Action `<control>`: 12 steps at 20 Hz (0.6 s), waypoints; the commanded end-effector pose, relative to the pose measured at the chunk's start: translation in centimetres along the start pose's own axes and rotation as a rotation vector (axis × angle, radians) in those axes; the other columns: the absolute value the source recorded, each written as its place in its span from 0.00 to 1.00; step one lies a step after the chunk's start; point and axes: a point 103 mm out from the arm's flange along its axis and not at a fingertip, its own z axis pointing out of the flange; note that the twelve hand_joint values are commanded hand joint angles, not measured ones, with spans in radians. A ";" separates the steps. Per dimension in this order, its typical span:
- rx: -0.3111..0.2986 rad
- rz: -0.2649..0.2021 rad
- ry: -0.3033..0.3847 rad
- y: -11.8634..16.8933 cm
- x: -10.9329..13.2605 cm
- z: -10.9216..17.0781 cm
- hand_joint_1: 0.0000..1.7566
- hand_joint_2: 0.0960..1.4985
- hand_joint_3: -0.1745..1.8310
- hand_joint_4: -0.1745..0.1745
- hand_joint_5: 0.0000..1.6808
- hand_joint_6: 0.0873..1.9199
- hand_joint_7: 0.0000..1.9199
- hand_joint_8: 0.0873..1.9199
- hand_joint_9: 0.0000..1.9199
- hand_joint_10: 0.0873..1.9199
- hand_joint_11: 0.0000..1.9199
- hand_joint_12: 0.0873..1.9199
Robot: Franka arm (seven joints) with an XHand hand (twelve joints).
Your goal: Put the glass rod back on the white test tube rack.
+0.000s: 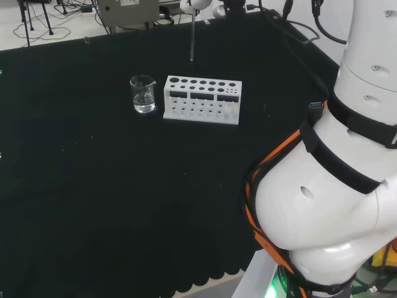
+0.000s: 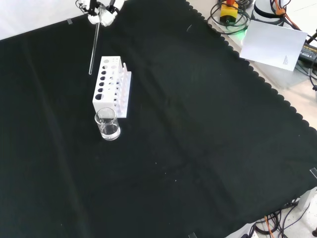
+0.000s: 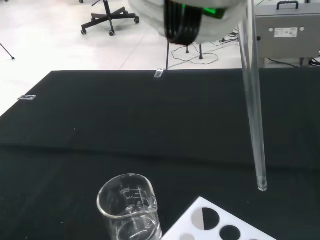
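The glass rod (image 2: pixel 93 48) hangs nearly upright from the hand (image 2: pixel 101 11), whose fingers pinch its upper end at the top of the front view. In the head view the hand (image 1: pixel 196 5) is at the top edge and the rod (image 1: pixel 192 37) ends in the air just beyond the white test tube rack (image 1: pixel 201 99). The rack (image 2: pixel 111 85) lies on the black cloth with several holes open in its top. In the wrist view the rod (image 3: pixel 252 100) has its lower tip a little past the rack's corner (image 3: pixel 220 227), higher than the rack and apart from it.
A small glass beaker (image 1: pixel 142 94) with a little clear liquid stands right beside the rack's end, beaker (image 2: pixel 107 124), beaker (image 3: pixel 130 207). The arm's white links (image 1: pixel 335 186) take up the head view's right. A white sheet of paper (image 2: pixel 272 42) lies off the cloth's edge.
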 end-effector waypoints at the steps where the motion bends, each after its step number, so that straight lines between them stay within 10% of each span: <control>1: -0.002 0.009 -0.002 -0.1 -0.3 0.0 0.74 0.55 0.28 0.00 0.70 0.19 0.59 0.56 0.86 0.36 0.62 0.39; 12: 0.002 0.065 -0.003 -1.1 -3.4 0.0 0.74 0.55 0.28 0.00 0.70 0.19 0.59 0.56 0.86 0.36 0.62 0.39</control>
